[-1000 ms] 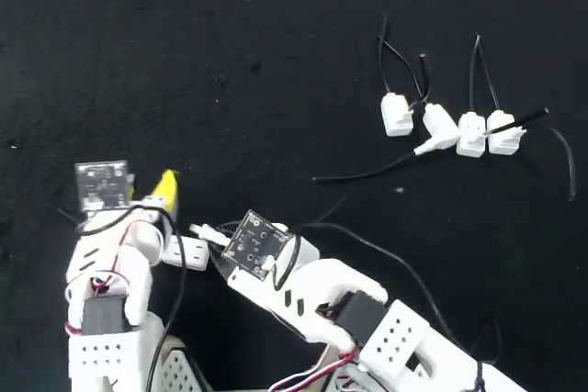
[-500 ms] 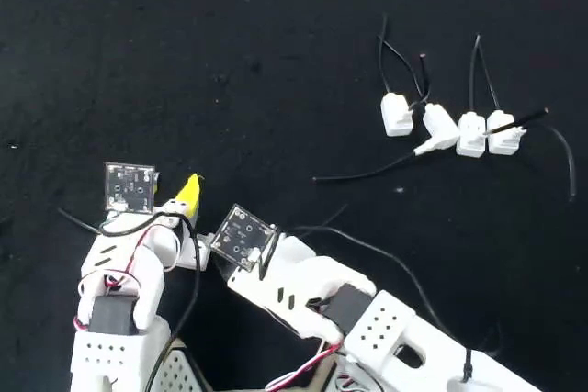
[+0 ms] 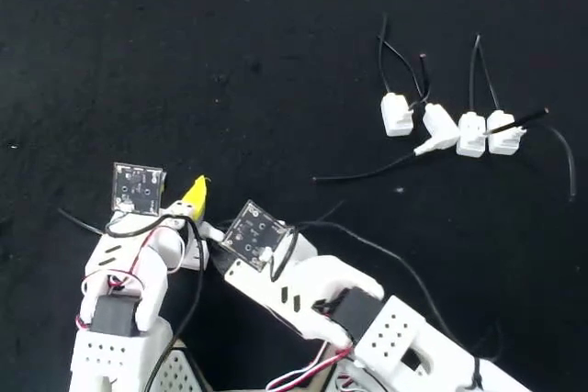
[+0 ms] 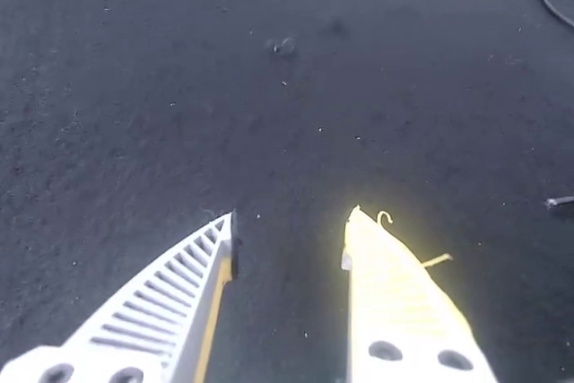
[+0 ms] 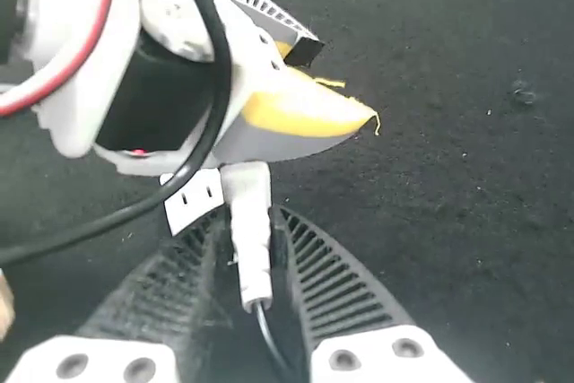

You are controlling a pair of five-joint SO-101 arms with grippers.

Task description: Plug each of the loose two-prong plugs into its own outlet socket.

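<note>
- Right gripper: the ribbed black fingers are closed narrowly on a small white plastic two-prong plug, and a thin black cable runs back from the plug between them
- The held plug sits low over the black cloth-covered table, near its front edge, between the two arms
- A white flat outlet socket piece with two slots lies just beside the plug's front end; the prongs are hidden, so I cannot tell whether they are seated
- Left gripper: one white and one yellow finger stand apart with nothing between them, just above the socket piece
- Four white plastic connector pieces with thin black leads lie grouped far off at the table's right
</note>
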